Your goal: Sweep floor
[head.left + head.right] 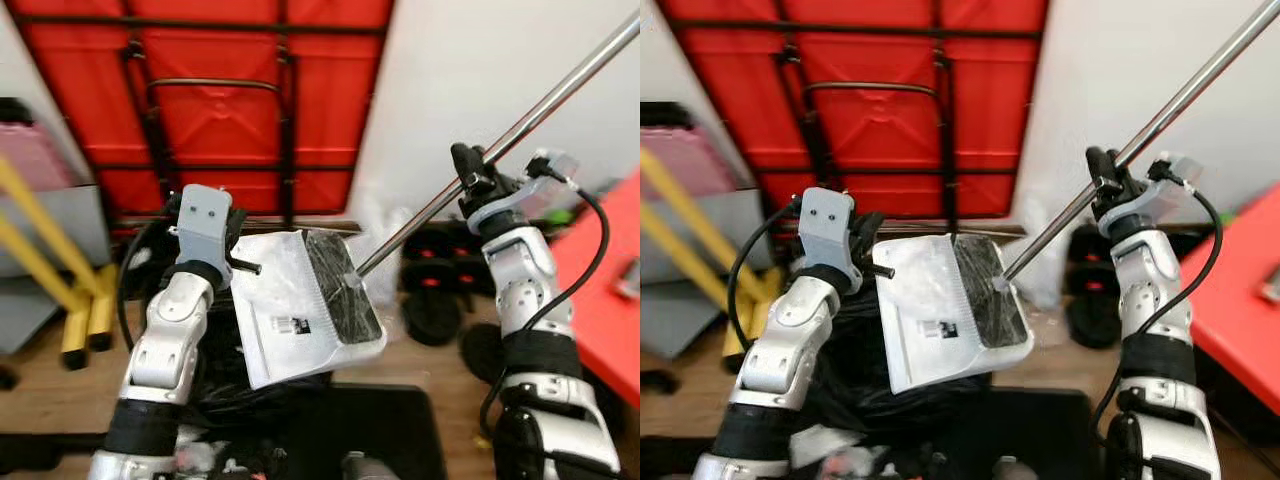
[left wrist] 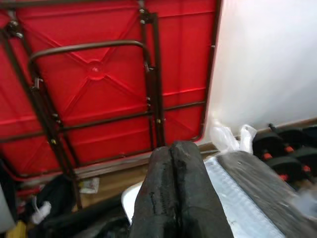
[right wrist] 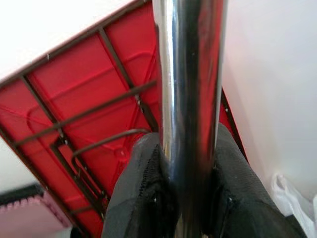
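Tight spot. Folded red table leans on the wall straight ahead, blocking forward reach. White dustpan and the metal pole slanting up to the right fill the middle between the arms. Black bag piled below. Dumbbells crowd the floor on the right, red surface beyond. Yellow frame closes the left. Bare wood floor low left.
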Motion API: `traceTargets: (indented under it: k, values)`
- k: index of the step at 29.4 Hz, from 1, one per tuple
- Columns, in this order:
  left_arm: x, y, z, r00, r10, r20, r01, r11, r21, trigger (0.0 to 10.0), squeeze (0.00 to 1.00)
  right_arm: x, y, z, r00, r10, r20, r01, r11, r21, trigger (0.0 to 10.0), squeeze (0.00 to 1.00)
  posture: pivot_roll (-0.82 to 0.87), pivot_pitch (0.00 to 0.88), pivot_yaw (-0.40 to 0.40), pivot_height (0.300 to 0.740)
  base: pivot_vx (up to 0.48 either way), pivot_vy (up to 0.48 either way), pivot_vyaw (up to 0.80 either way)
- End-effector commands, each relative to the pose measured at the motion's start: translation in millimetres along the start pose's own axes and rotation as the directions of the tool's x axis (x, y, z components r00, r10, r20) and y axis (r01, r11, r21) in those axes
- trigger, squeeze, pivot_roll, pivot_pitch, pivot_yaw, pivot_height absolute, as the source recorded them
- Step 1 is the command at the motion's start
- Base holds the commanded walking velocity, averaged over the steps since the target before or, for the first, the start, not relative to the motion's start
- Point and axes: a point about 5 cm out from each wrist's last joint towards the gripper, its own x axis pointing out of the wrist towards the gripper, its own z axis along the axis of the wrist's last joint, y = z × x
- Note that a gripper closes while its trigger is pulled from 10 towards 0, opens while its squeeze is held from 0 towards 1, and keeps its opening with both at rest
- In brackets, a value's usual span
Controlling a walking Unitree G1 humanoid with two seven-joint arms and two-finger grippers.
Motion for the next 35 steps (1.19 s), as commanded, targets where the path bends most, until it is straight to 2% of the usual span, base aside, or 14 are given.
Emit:
traceTargets:
  k: [1,5,10,15,29,35]
  values:
    - [-4.2,0.1,-5,1.000,0.004,-0.027,-0.004,1.000,0.002,10.0,0.00,1.7,2.4,17,0.997,0.018,0.077,-0.017,1.000,-0.012,10.0,0.00,-0.12,0.108,-0.138,0.740,0.000,0.000,0.80]
    - [-10.7,2.1,-8,0.999,0.012,-0.049,-0.011,1.000,0.012,10.0,0.00,-0.9,7.3,12,0.998,0.031,0.058,-0.029,0.999,-0.034,10.0,0.00,-0.13,0.140,-0.143,0.740,0.000,0.000,0.80]
    - [-18.6,6.5,-11,0.997,0.026,-0.077,-0.025,1.000,0.014,10.0,0.00,-3.0,4.0,11,0.999,0.002,0.048,0.000,0.999,-0.044,10.0,0.00,-0.12,0.170,-0.147,0.740,0.000,0.000,0.61]
    - [-25.9,10.5,-12,0.995,0.029,-0.096,-0.026,0.999,0.026,10.0,0.00,-2.5,-8.7,15,0.995,-0.091,0.049,0.094,0.993,-0.072,10.0,0.00,-0.12,0.221,-0.147,0.740,0.000,0.000,0.00]
    - [-33.7,5.0,-7,0.992,-0.008,-0.125,0.009,1.000,0.008,10.0,0.00,-3.3,-7.9,18,0.992,-0.112,0.056,0.116,0.990,-0.078,10.0,0.00,-0.12,0.267,-0.146,0.740,0.000,0.000,0.00]
    - [-36.6,3.9,-7,0.991,-0.012,-0.137,0.013,1.000,0.001,10.0,0.00,-4.0,-8.4,18,0.991,-0.121,0.054,0.125,0.989,-0.083,10.0,0.00,-0.13,0.275,-0.150,0.740,0.259,0.000,0.00]
